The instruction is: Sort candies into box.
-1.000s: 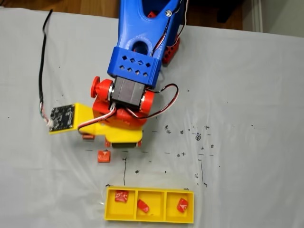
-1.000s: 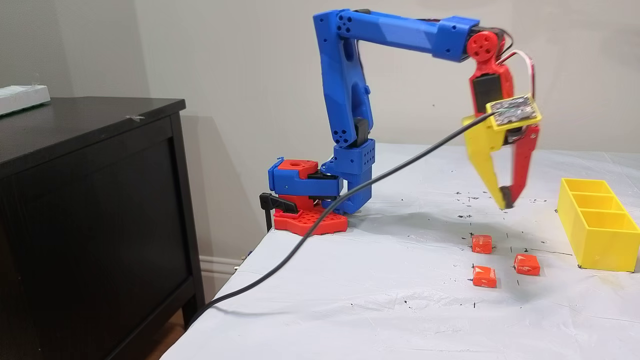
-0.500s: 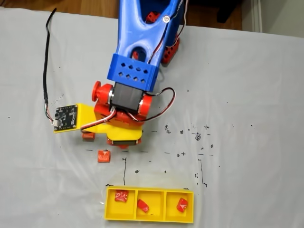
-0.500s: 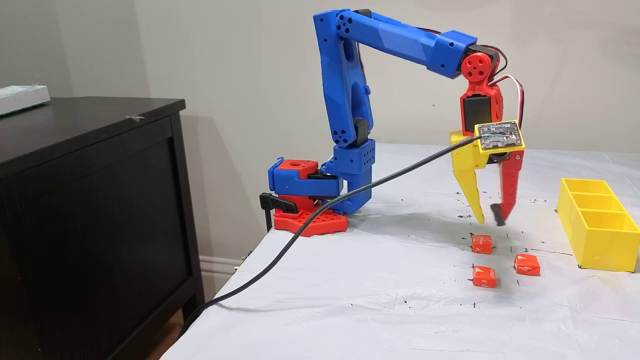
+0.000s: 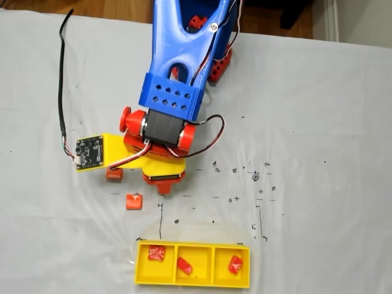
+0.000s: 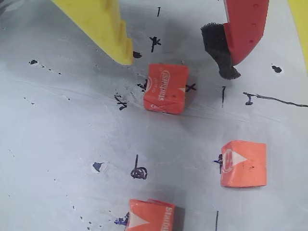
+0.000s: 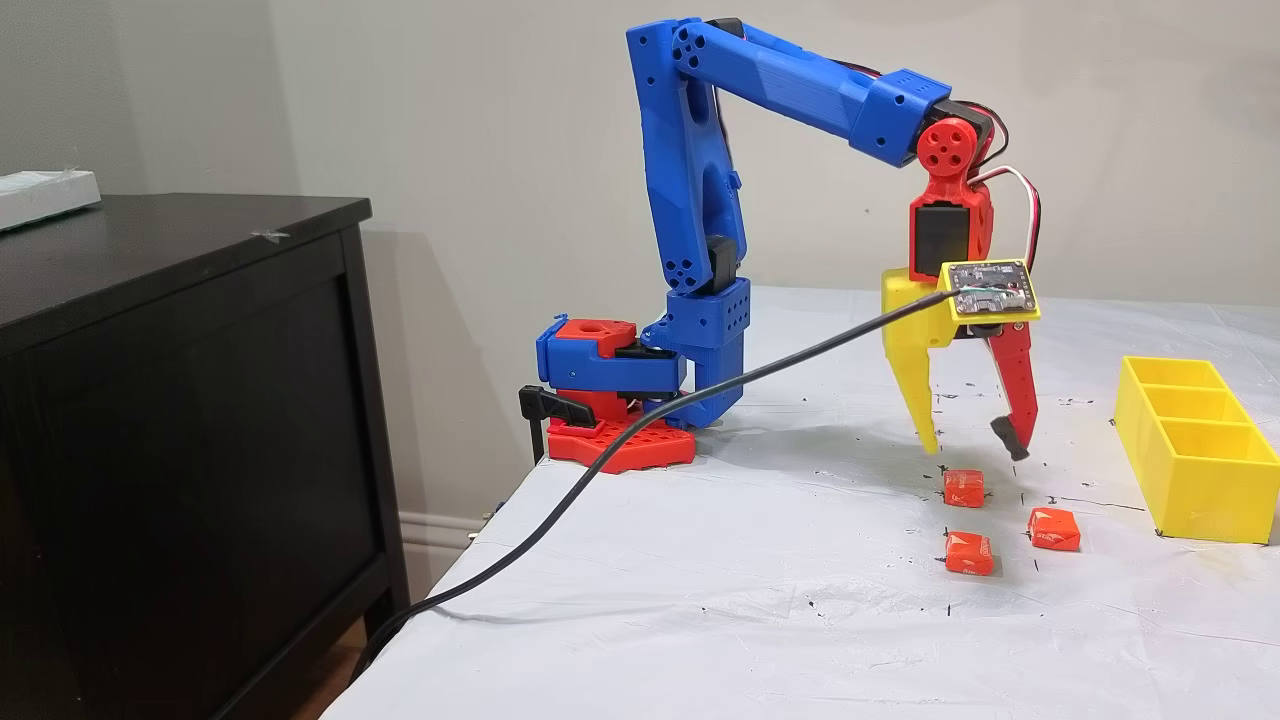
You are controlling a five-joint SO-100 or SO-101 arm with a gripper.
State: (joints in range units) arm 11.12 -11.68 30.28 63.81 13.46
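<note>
- Nearest the side fixed camera: two orange candies on the desk (image 7: 700, 620), one at (image 7: 968, 553), one at (image 7: 1054, 529). Loose, not in line with the tool, so likely later picks.
- Third orange candy (image 6: 165, 88) lies just behind them, flat on the cloth, label side up. It sits roughly under the gap between the fingers in the wrist view, so I read it as the current target.
- Tool (image 7: 972, 446) hangs above that candy, released, jaws spread wider than the sweet, nothing held. Yellow finger (image 6: 103, 29) on one side, red finger with the dark pad (image 6: 219, 48) on the other: spread to straddle the candy on descent. Tips not touching it yet.
- Box (image 7: 1190, 470) stands off to the right in the side view, well apart from the loose candies, open top up for drop-in.
- Top fixed view: one red candy per compartment, (image 5: 156, 253), (image 5: 184, 266), (image 5: 234, 264). Reds look done; oranges left.
- Judgement: half sorted, next is lower and close.
</note>
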